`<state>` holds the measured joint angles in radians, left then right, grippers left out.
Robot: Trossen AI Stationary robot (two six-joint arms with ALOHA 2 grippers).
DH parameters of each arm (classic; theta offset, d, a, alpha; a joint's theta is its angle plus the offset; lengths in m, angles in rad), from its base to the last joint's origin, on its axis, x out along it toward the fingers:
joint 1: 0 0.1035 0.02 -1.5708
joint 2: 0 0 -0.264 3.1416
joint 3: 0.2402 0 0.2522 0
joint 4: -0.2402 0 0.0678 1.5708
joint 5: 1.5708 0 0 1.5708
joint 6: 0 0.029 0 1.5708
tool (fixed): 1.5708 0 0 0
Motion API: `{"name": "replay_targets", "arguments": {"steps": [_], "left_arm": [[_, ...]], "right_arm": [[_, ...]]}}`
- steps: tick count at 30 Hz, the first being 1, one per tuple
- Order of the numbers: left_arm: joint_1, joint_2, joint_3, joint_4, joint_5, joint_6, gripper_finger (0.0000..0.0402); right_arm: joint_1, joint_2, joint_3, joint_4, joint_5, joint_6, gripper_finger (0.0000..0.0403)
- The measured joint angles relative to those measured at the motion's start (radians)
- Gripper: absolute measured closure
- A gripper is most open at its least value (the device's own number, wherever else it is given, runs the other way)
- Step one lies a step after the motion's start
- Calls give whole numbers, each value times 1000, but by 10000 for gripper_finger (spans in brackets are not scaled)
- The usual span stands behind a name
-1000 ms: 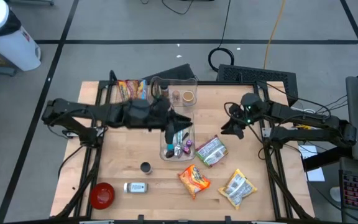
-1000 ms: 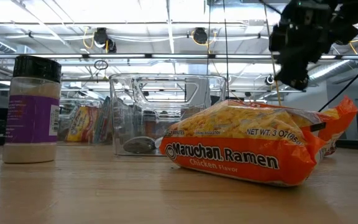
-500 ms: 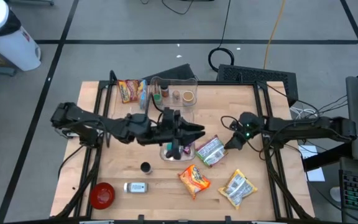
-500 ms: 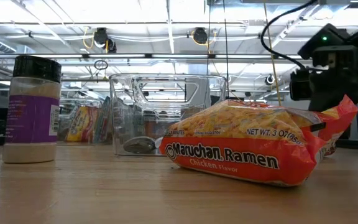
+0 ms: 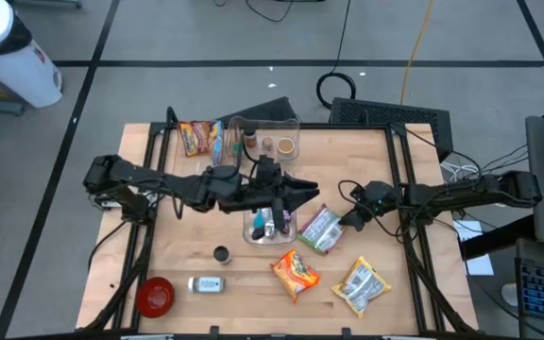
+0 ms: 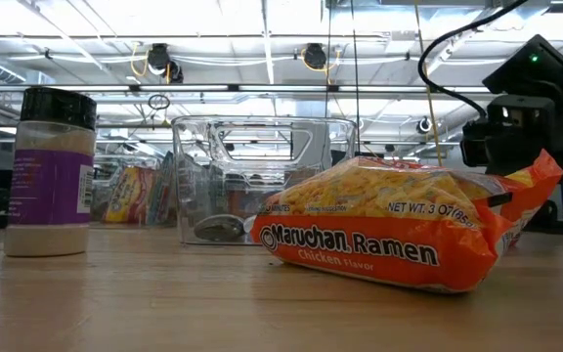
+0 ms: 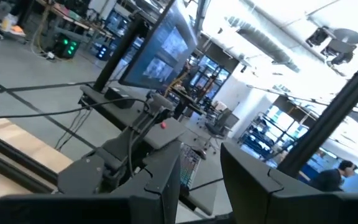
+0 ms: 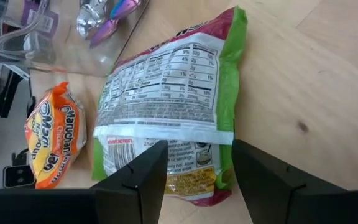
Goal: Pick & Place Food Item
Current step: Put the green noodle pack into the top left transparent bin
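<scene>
At the left of the low view we see a jar (image 6: 51,171) with a purple label whose writing is too small to read; right of centre an orange pack (image 6: 399,233) reads "Maruchan Ramen", "Chicken Flavor" and "NET WT. 3 OZ (85". In the high view the red bowl (image 5: 155,296) sits at lower left on the table (image 5: 187,244), and the left gripper (image 5: 307,192) hangs at centre over the clear bin (image 5: 270,181); its fingers stand slightly apart with nothing between them. Just right of the bin lies the green packet (image 5: 321,229), label side down; its back shows a nutrition panel in the right wrist view, the print too fine to read. The right gripper (image 5: 343,220) sits at the packet's right edge, and in the right wrist view its fingers (image 8: 135,180) are spread, straddling the near end of the packet (image 8: 166,112). Whether they touch it we cannot tell. Against half a second ago, the left gripper has reached a little farther right, and the right gripper has come in slightly closer to the packet.
</scene>
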<state>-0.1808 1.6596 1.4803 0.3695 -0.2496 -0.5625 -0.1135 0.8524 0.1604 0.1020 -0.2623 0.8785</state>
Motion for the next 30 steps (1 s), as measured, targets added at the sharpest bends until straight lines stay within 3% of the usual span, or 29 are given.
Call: {"name": "replay_targets", "arguments": {"steps": [8, 14, 20, 30], "left_arm": [[20, 0, 0, 0, 90, 1, 282], [19, 0, 0, -2, 93, 7, 282], [20, 0, 0, -44, 93, 7, 282], [30, 0, 0, -55, 92, 15, 282]], "right_arm": [[0, 0, 0, -2, 32, -1, 232], [-19, 0, 0, -6, 78, -32, 232], [-22, 4, 0, -27, 25, -35, 232], [10, 37, 1, -54, 27, -37, 241]]}}
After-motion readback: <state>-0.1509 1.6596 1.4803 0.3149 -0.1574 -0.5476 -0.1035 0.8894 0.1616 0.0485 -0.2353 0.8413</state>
